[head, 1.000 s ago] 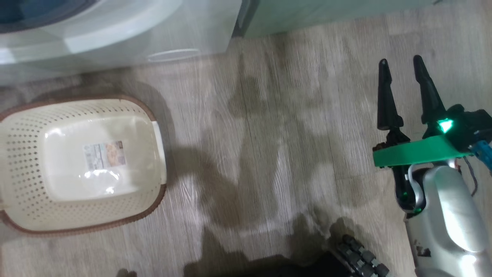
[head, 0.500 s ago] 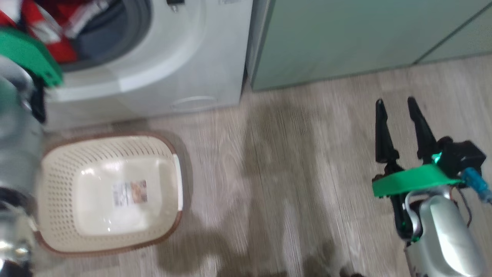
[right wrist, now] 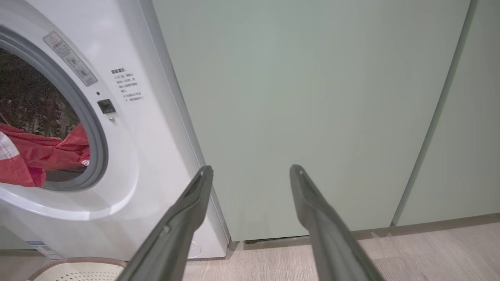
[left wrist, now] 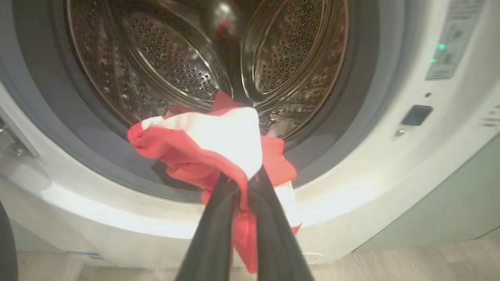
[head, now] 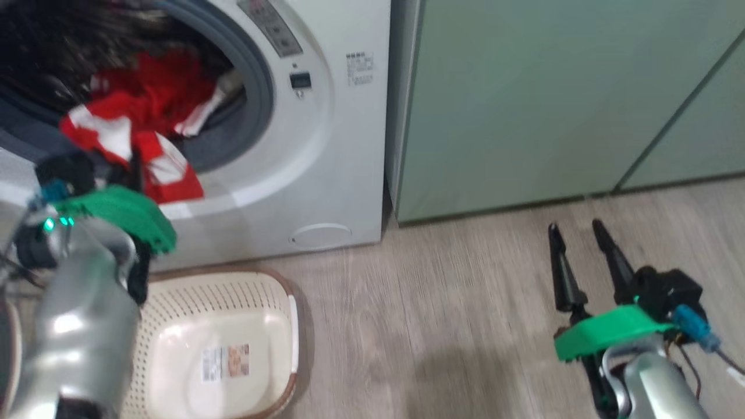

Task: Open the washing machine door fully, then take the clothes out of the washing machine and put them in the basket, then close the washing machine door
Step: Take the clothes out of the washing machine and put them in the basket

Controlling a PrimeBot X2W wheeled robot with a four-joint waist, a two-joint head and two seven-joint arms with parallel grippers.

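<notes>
- Pale floor (head: 436, 326), green cabinets (head: 553, 93); the washing machine (head: 332, 145) stands far left, open.
- My left claw (left wrist: 247, 182) is clamped on the clothes (left wrist: 218, 136) at the drum's lip; my right claw (head: 574, 227) hangs apart.
- Best: pull clear of the gasket (head: 265, 99), then lower into the basket (head: 192, 291) on the near side.

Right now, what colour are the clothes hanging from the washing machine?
The clothes are red with white panels; the left wrist view shows them best.

The washing machine (right wrist: 156, 164) carries a red warning-triangle sticker (right wrist: 70, 58); its other print and the basket label (head: 226, 361) are unreadable.
</notes>
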